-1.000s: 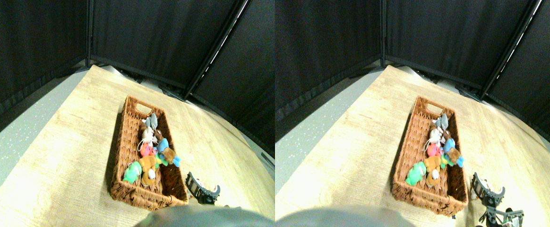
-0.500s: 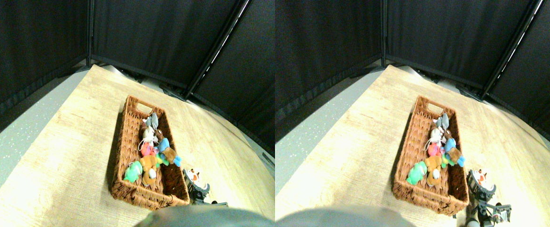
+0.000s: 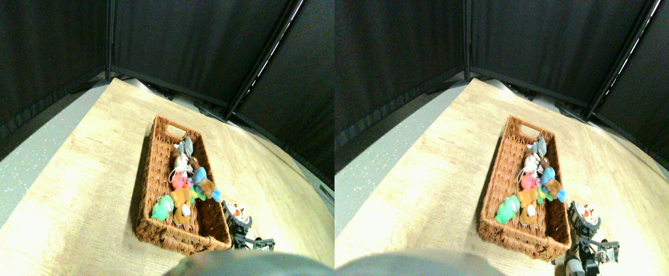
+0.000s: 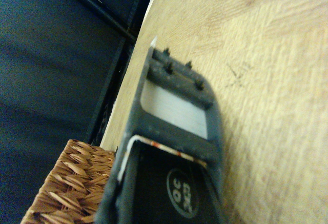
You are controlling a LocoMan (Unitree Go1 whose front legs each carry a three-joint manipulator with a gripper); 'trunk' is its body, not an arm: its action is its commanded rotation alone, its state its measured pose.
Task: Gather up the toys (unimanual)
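Several toys lie in a heap in the woven basket [image 3: 149, 172]: a green one [image 3: 162, 208], an orange-brown one [image 3: 180, 200], a red-pink one [image 3: 178, 181], a blue one [image 3: 199, 175], a white one [image 3: 180, 164] and a grey one [image 3: 185, 148]. Just right of the basket's near right corner, my right gripper [image 3: 237, 222] is held empty, about level with the rim. The wrist view shows the dark jaw frame beside the basket's woven corner [image 4: 72, 183].
The basket stands lengthwise on a light wooden table [image 3: 81, 190], with a handle cut-out [image 3: 172, 131] at its far end. Black curtains [image 3: 185, 46] close off the back. A grey floor strip [image 3: 7, 178] runs along the left.
My right gripper has risen from the table beside the basket and moved closer to its right wall.
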